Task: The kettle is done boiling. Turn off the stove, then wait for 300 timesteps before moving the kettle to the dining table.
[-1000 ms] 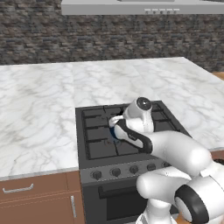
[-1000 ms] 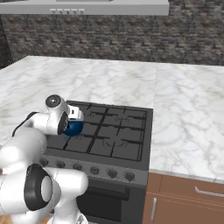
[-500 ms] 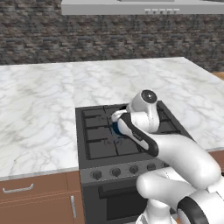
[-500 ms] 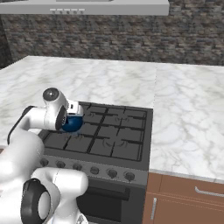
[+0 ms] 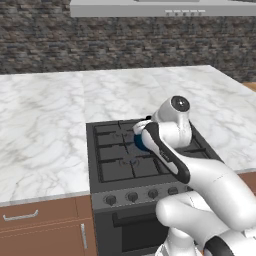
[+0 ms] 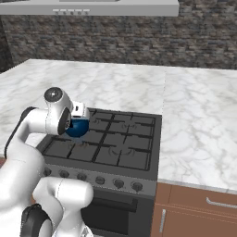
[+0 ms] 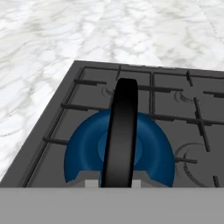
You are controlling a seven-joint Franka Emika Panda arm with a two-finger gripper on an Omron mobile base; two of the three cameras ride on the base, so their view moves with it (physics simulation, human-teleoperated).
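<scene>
Gripper (image 7: 114,183) is sitting closed on the black arched handle (image 7: 120,135) of the small glossy blue kettle (image 7: 87,148); in the hand view its fingertips are lying behind the grey band, so the pads themselves are hard to make out. From the left base camera the white hand is covering most of the kettle, leaving just a blue sliver showing. White arm is arching forward from the base, elbow low, wrist bent down over the dark grey gas stove (image 5: 120,167). Kettle is over the black grates; whether it is resting on them is unclear. Round front knobs (image 6: 118,183) are lining the stove's near edge at 6 o'clock. White grey-veined marble counter (image 5: 45,125) is wrapping the stove at 9, 12 and 3 o'clock, with a grey range hood (image 5: 160,7) overhead
</scene>
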